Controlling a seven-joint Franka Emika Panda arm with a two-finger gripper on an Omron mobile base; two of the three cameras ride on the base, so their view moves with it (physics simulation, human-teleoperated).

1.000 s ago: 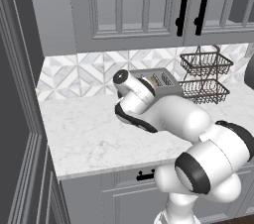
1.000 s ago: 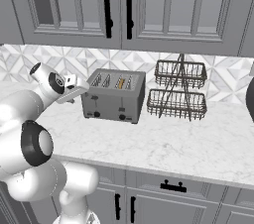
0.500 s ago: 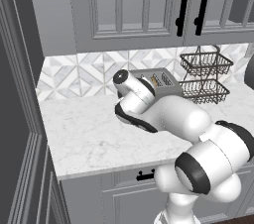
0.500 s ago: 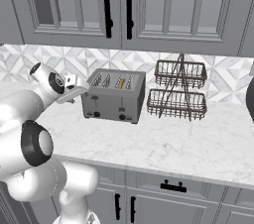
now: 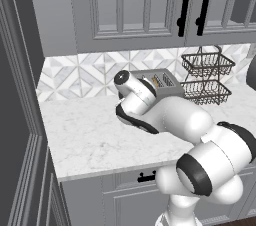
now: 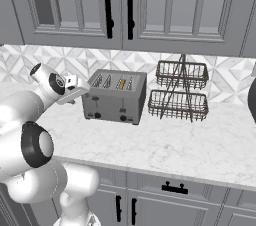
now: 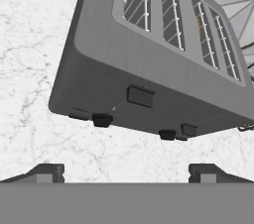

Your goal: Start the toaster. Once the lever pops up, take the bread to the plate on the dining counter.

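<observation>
1. The toaster (image 6: 115,96) sits on the marble desk (image 6: 190,145) against the tiled wall, with a two-tier wire rack (image 6: 181,91) just beside it.
2. The bread (image 6: 122,84) shows as a golden sliver in one of the far slots; in the hand view it is a thin orange edge (image 7: 199,24) behind the slot wires.
3. Two levers sit on the toaster's front. In the hand view the nearer lever (image 7: 140,96) is high on the face and the further lever (image 7: 189,129) is lower, beside a dark knob (image 7: 167,134).
4. Risk, wrong lever: the bread is in a far slot, so pressing the nearer lever would probably start the empty side. I cannot tell for certain which lever serves which slots.
5. Risk, missed press: the levers are small tabs. An end effector arriving off-centre could slide off the tab or push a knob instead.
6. Risk, shoving: the toaster stands loose on the smooth desk, so a push that is more forward than downward may move it toward the wall or the rack.
7. The end effector (image 7: 126,171) is spread wide, its two dark fingertips (image 7: 47,172) far apart at the bottom of the hand view.
8. It holds nothing and touches nothing; it hangs short of the toaster's front, over bare marble.
</observation>
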